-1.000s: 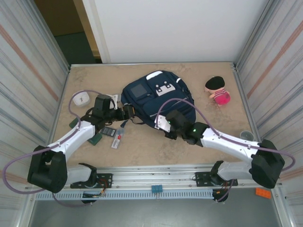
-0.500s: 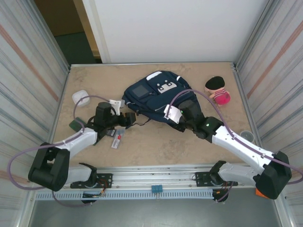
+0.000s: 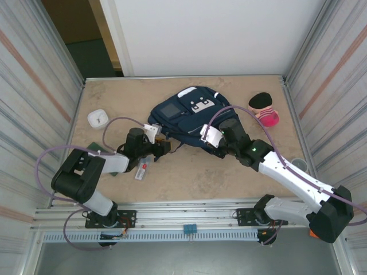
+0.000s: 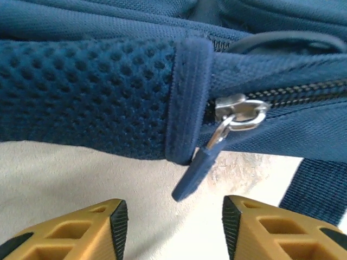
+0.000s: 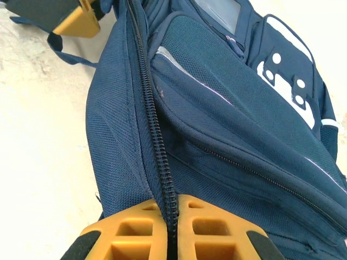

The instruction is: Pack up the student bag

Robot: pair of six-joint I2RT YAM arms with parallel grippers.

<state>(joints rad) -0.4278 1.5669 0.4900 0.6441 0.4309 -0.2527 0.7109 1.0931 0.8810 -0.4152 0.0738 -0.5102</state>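
Viewed from my remote station, the student bag point(image 3: 189, 117) lies front-up at the middle of the surface point(image 3: 189, 177), long axis running roughly left to right, zipper edge toward the arms. My left fingers point(image 4: 103, 222) stand apart, flanking the dangling zipper pull point(image 4: 196, 170); my right fingers point(image 5: 135, 222) are pinched together on the bag's zipper seam point(image 5: 157, 141).

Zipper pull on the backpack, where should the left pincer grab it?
Pinch the blue fabric tab hanging from the metal slider, approaching from the table side: it dangles clear of the backpack, just ahead of the open left pincer.
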